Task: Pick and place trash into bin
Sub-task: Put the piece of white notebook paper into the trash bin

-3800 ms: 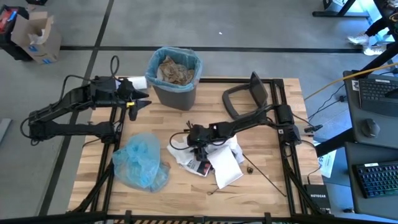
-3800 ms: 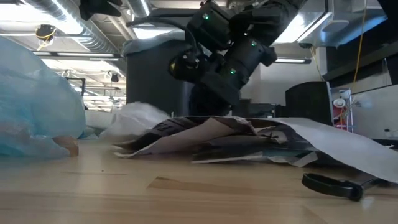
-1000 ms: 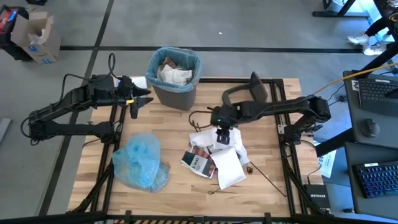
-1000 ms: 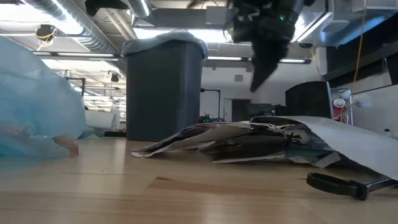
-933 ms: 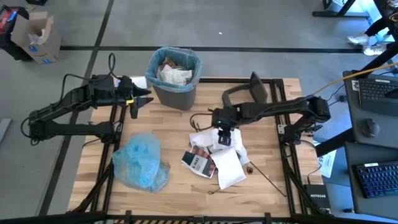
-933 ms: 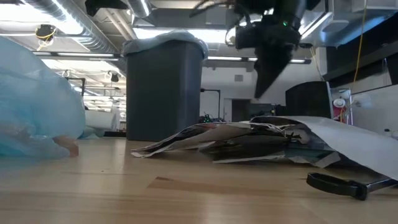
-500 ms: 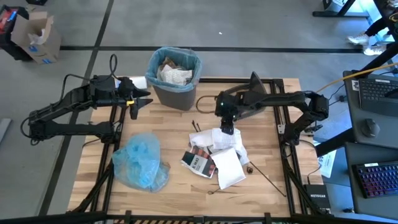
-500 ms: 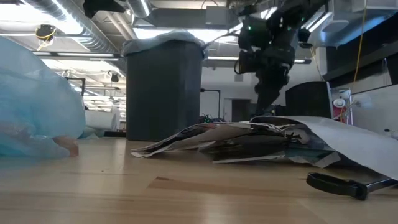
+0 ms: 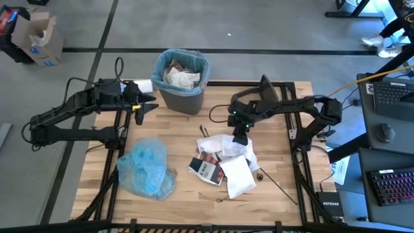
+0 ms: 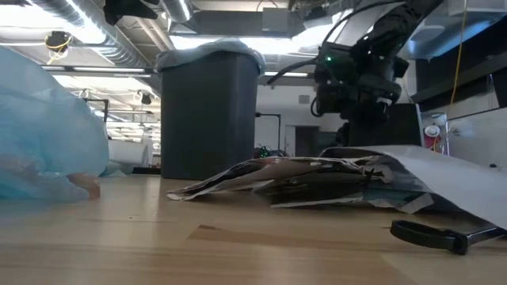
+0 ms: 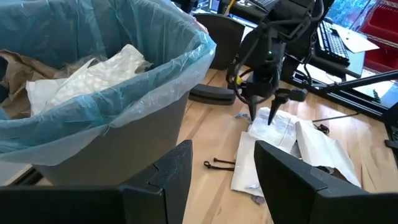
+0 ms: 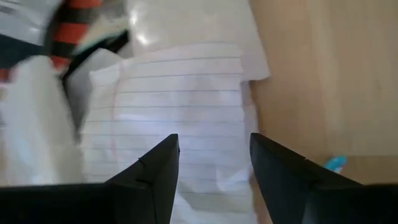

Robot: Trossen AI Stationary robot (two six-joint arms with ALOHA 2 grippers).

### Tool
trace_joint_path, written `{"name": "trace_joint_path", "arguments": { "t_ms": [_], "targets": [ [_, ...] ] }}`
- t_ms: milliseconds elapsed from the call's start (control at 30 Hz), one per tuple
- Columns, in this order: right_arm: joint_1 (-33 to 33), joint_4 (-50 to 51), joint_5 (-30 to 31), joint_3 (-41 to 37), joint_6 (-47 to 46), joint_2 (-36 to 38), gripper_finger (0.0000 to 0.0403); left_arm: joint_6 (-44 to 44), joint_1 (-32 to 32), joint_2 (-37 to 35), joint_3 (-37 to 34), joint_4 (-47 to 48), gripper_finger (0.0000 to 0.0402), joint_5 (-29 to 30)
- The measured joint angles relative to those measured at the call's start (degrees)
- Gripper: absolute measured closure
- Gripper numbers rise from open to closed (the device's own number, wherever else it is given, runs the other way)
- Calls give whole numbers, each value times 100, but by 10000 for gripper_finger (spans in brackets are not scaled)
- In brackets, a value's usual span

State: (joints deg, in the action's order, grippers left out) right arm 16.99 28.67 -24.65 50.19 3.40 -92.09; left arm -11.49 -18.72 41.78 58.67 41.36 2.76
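The right gripper (image 9: pixel 239 137) hangs just above the pile of trash (image 9: pixel 223 160) in the middle of the table (image 9: pixel 174 123), pointing down, with its two fingers (image 12: pixel 158 171) apart and nothing between them. Under it, in its own wrist view, lies a sheet of lined white paper (image 12: pixel 180 118) with a red-black-white printed packet (image 9: pixel 207 169) beside it. The bin (image 9: pixel 182 81) stands at the far edge of the table and already holds crumpled paper inside its blue liner.

From where I stand, I see some risks. The sheets lie flat and overlap each other, so the fingers may slide over the paper and close on nothing, or pinch only a corner that tears or slips away on the way to the bin. A grip on one mailer could also drag its neighbours and push the thin dark sticks (image 9: pixel 204 131) off the table. The bin looks quite full, so a large sheet may hang on the rim and fall outside.

The left gripper (image 9: pixel 143 103) waits near the bin, its fingers also apart and empty. If both arms go to the bin together, they could meet there.
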Motion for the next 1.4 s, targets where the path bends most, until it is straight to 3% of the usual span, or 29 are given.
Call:
{"name": "trace_joint_path", "arguments": {
  "t_ms": [100, 233, 633, 733, 900, 967, 1167, 1400],
  "targets": [
    [-63, 7, 449, 24, 5, 0, 215, 2, 0, 0, 0, -23, 235, 0],
    [-44, -28, 516, 186, 14, -2, 215, -7, 0, 0, 0, -39, 235, 0],
    [-278, 90, -24, 59, 291, -277, 226, -15, 0, 0, 0, -4, 235, 0],
    [-422, 46, 185, 59, 294, -406, 265, -14, 0, 0, 0, -4, 235, 2],
    [-513, 87, 332, 93, 321, -490, 382, -12, 0, 0, 0, -7, 235, 2],
    [-503, 236, 584, 192, 332, -459, 391, -3, 0, 0, 0, -24, 235, 1],
    [-500, 1224, 1120, 1043, 629, -220, 400, 4, 0, 0, 0, -28, 235, 0],
    [-500, 2055, 1207, 2916, 785, -94, 402, -5, 0, 0, 0, -27, 235, 2]
  ]
}}
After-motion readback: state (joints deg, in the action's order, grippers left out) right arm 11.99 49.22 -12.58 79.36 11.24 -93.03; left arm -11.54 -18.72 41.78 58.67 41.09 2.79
